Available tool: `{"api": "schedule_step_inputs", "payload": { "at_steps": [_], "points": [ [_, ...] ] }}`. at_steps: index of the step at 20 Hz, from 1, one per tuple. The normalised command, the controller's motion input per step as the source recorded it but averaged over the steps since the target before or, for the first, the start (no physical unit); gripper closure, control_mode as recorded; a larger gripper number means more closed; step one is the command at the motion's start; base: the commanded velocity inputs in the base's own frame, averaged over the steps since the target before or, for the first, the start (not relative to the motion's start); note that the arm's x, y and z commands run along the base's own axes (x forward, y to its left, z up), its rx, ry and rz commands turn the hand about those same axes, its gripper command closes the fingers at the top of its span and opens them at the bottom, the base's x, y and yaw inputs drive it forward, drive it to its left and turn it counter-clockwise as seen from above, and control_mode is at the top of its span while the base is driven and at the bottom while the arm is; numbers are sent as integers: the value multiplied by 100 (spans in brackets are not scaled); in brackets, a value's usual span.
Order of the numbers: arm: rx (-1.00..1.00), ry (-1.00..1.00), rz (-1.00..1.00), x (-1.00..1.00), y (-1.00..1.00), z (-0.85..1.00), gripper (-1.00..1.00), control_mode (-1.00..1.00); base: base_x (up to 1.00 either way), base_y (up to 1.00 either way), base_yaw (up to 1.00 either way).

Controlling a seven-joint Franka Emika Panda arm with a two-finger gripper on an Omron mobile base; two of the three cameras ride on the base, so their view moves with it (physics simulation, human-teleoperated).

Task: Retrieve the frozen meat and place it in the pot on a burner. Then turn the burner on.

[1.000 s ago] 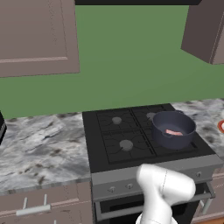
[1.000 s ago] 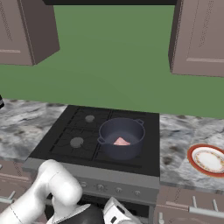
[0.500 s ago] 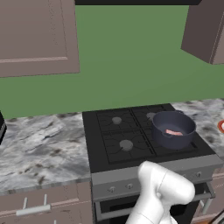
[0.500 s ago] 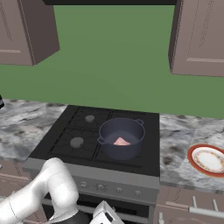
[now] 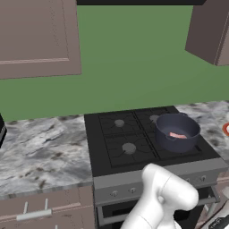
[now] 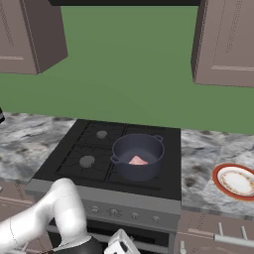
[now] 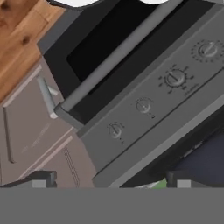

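A green wall [image 5: 134,58] backs the kitchen, with brown wall cabinets [image 5: 38,38] hung to the left and right of the stove. The black stove [image 5: 107,147] sits between two stretches of grey marbled bench [image 5: 40,152], one on its left and one on its right. On the right stretch, well apart from the stove, lies a white plate [image 6: 237,181] with a red rim. Below the bench run brown drawers [image 5: 44,208] with pale bar handles.

The pot [image 6: 138,156] stands on the near right burner of the stove, dark blue-grey, with small side handles. The frozen meat [image 6: 137,160] lies flat on the pot's bottom, a small pinkish strip. The two left burners [image 6: 87,161] show their grey caps under bare grates.

The white arm bends low in front of the stove. In the hand view the pincer [image 7: 110,180] stands wide, its two dark tips far apart and holding nothing, close to the stove's grey front panel. That panel carries a row of round knobs [image 7: 176,78], and beneath it the oven door [image 7: 109,48] has a long grey bar handle. A strip of wooden floor [image 7: 19,37] shows beyond the oven, next to a brown cupboard door [image 7: 30,127].
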Motion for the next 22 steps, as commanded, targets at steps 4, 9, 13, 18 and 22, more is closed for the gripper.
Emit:
{"api": "schedule_step_inputs", "payload": {
  "at_steps": [4, 9, 13, 18, 22],
  "points": [
    [-4, -30, 0, -7, 10, -1, -100, -100, 0, 0, 0],
    [0, -3, 0, 5, 9, 0, -100, -100, 0, 0, 0],
    [-7, -16, 2, 0, 10, -29, -100, -100, 0, 0, 0],
    [-5, -24, 19, 0, 11, -46, -100, -100, 0, 0, 0],
    [-1, -11, 11, 0, 16, -26, -100, -100, 0, 0, 0]
  ]
}}
